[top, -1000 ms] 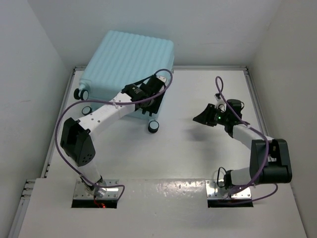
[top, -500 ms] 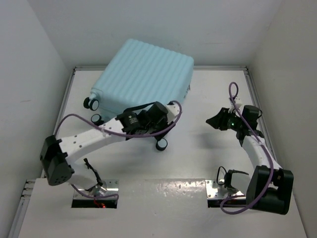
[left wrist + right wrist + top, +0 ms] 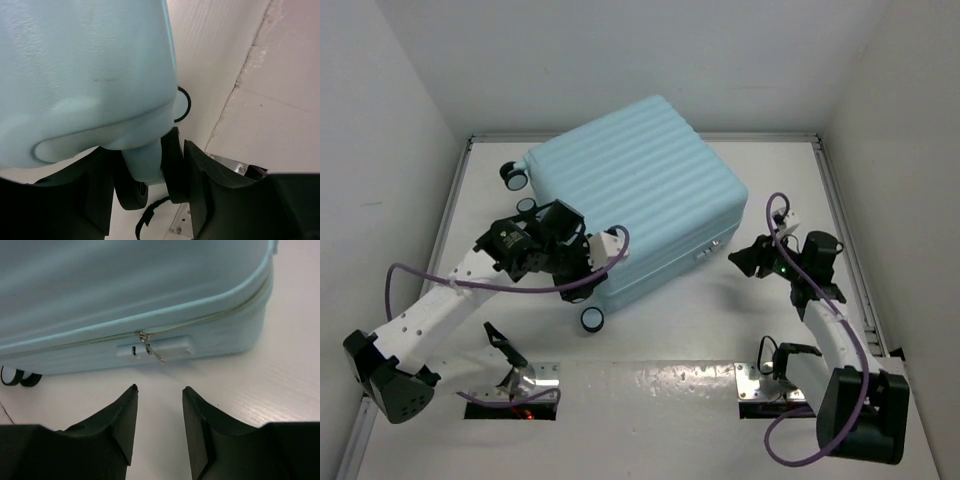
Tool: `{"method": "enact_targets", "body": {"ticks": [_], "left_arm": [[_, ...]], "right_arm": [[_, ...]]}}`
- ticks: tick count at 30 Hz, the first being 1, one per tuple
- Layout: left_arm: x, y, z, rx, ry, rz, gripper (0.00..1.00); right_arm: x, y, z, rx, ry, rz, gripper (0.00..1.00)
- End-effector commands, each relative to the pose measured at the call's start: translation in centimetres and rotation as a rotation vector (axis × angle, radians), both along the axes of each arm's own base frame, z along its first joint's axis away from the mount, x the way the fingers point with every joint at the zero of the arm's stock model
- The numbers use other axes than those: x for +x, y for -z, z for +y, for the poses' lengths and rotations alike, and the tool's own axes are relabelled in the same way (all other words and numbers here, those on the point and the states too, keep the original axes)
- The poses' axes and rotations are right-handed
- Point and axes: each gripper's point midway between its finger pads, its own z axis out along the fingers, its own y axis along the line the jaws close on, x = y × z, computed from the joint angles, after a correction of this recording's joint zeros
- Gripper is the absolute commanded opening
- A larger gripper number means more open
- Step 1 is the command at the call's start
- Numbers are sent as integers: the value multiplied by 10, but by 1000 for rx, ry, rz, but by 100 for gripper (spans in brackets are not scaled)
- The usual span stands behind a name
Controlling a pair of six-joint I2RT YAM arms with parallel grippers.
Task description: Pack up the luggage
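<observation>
The luggage (image 3: 645, 190) is a large pale aqua suitcase with a ribbed shell. It lies closed and flat in the middle of the table, turned at an angle. My left gripper (image 3: 582, 268) is at its near left corner. In the left wrist view it (image 3: 145, 172) is shut on the pale blue wheel post (image 3: 142, 162), with a black wheel (image 3: 131, 190) beside it. My right gripper (image 3: 744, 262) is open and empty, just off the suitcase's right side. In the right wrist view it (image 3: 158, 392) faces the zipper pull (image 3: 150, 347) and the lock plate (image 3: 172, 346).
Two black spinner wheels (image 3: 513, 173) stick out at the suitcase's far left, and one (image 3: 591, 319) at its near corner. White walls enclose the table on the left, back and right. A raised metal ledge (image 3: 650, 385) carries the arm bases.
The suitcase has been dragged toward the near side and right and has rotated. My left arm swung back left with it. My right gripper drew nearer and now faces the zipper side.
</observation>
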Motion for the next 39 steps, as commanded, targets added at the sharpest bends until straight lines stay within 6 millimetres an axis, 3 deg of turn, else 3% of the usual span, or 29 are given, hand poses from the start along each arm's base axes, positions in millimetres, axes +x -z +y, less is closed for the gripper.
{"method": "enact_targets", "body": {"ticks": [1,6,12,14,15,17,19,27,33,37,38,39], "left_arm": [[66,-42,-4,-80,-9,-243,0],[85,-39,2,-118,-108,-226,0],[92,-35,8,-138,-160,-192,0],[93,-36,9,-143,-163,-189,0],[93,-36,9,-147,-170,-184,0],[95,-32,14,-140,-190,-177,0],[95,-28,17,-134,-200,-169,0],[100,-22,32,-131,-234,-167,0],[110,-19,38,-150,-260,-155,0],[116,-20,46,-156,-290,-154,0],[118,-22,45,-164,-297,-158,0],[118,-22,46,-170,-300,-156,0]], "right_arm": [[12,-25,7,-76,-35,-227,42],[5,-17,26,-153,-16,-315,42],[22,-8,36,-214,56,-327,39],[34,-23,38,-212,87,-371,39],[37,-16,41,-214,82,-347,38],[47,-26,41,-215,106,-372,38],[52,-22,45,-216,99,-362,36],[54,-30,62,-190,57,-376,35],[54,-19,66,-210,49,-351,23],[56,-10,68,-232,34,-340,9],[57,-9,69,-233,31,-341,0],[57,-9,69,-239,32,-344,0]]}}
